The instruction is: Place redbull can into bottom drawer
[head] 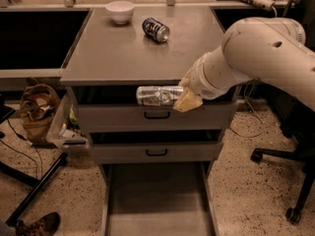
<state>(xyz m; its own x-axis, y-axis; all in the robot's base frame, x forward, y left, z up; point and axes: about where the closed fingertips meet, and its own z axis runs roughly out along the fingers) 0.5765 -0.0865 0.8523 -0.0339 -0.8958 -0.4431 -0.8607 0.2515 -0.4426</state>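
The redbull can [156, 95], slim and silver, lies sideways in my gripper [183, 96], held in the air in front of the top drawer's upper edge. The gripper is shut on the can's right end, with its yellowish fingers [187, 101] around it. My white arm reaches in from the right. The bottom drawer [157, 200] is pulled out below, with its wide grey floor bare. The can hangs above the drawer's rear part.
A short dark blue can [156, 29] lies on the grey cabinet top [108, 53], with a white bowl [120, 11] behind it. Two shallower drawers with black handles [156, 115] sit above the open drawer. An office chair base [290, 181] stands at the right, a bag [37, 109] at the left.
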